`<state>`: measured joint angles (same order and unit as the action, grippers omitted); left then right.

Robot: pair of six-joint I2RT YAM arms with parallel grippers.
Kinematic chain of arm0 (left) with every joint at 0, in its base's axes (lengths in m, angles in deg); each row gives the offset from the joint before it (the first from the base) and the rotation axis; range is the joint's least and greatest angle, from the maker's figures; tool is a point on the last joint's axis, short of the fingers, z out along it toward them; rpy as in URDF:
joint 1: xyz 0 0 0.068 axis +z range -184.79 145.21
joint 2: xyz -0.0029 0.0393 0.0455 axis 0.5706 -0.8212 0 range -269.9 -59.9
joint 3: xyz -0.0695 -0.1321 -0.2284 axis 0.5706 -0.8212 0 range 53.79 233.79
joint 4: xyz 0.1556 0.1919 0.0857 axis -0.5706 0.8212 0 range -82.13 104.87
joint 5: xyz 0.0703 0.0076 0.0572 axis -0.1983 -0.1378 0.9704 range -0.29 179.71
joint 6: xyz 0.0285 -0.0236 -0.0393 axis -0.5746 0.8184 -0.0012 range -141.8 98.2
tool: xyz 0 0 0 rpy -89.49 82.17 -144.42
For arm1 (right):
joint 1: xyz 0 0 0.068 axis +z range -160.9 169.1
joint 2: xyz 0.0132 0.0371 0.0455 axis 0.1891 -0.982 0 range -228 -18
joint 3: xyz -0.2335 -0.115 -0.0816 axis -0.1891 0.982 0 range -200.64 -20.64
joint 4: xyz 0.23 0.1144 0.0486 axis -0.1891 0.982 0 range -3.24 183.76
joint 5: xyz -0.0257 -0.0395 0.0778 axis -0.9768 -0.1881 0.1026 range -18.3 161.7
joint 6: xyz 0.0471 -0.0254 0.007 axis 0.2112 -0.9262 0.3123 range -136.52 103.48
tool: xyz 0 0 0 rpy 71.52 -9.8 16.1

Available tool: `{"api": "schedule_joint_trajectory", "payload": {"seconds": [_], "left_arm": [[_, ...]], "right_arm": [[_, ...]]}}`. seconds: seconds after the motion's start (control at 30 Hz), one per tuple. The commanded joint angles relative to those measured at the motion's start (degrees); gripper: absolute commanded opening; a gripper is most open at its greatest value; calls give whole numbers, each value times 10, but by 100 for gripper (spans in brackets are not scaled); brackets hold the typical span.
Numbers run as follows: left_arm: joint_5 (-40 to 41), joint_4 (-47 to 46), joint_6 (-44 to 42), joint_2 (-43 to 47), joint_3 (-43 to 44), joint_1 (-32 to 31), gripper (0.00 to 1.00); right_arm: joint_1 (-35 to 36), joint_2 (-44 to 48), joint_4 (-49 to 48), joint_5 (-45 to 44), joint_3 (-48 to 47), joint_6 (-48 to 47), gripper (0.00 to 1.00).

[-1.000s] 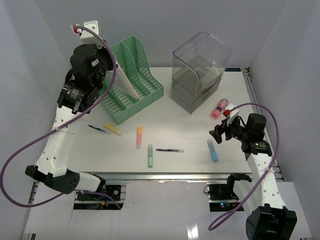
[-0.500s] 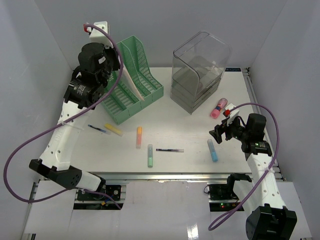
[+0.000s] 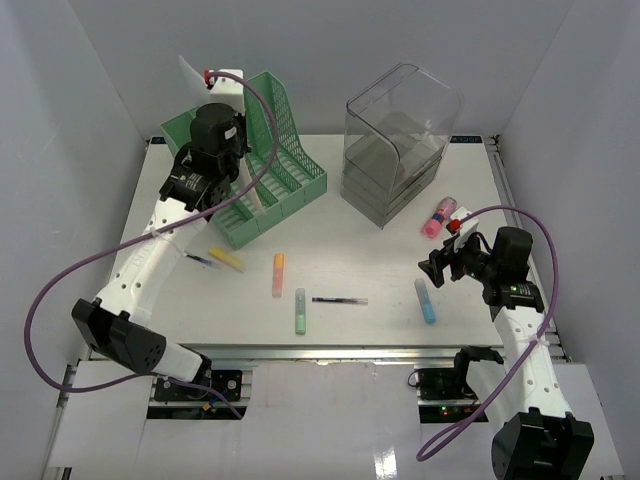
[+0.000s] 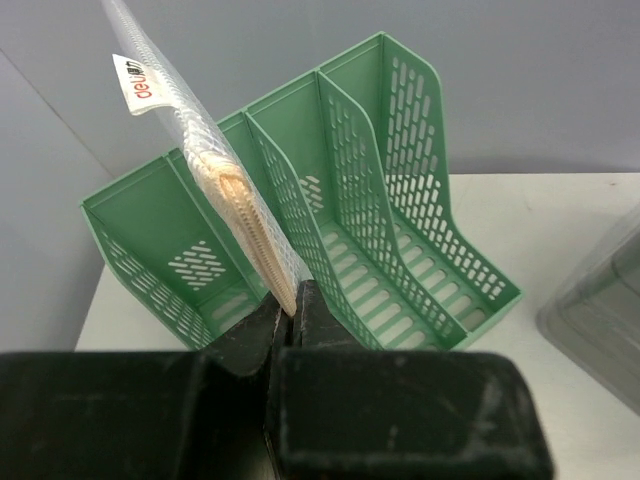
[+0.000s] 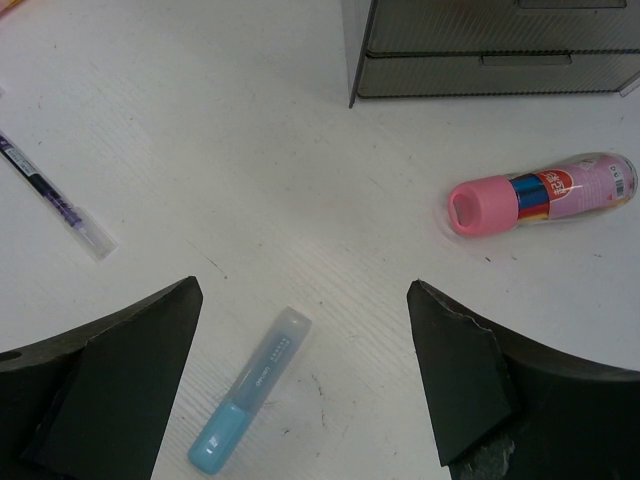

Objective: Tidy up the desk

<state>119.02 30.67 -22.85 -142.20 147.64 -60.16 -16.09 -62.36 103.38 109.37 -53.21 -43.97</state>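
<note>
While the overhead camera looks down, the desk (image 3: 370,250) spreads white beneath both arms, with the green file rack (image 3: 290,180) at its back left and the clear drawer box (image 3: 400,130) further right. From the left wrist, the left gripper (image 4: 292,312) is pinched on a plastic-wrapped packet (image 4: 215,170) that tilts over the rack's left slots. From the right wrist, the right gripper (image 5: 303,295) is spread wide above a blue highlighter (image 5: 250,390), with a pink tube (image 5: 540,195) lying nearby.
</note>
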Motion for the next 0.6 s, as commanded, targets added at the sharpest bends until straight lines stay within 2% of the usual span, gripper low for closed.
{"api": "schedule_joint_trajectory", "payload": {"seconds": [0.0,0.23,0.37,0.57], "left_arm": [[26,-118,-66,-5,-22,1,0],[25,-197,-98,-31,-47,0,0],[18,-254,-109,-16,-95,1,0],[11,-289,-98,5,-165,1,0]], "right_arm": [[-3,3,-5,2,-21,-3,90],[-2,3,-4,0,-21,-4,90],[-2,4,-4,1,-22,-4,90],[-3,4,-4,1,-21,-4,90]]}}
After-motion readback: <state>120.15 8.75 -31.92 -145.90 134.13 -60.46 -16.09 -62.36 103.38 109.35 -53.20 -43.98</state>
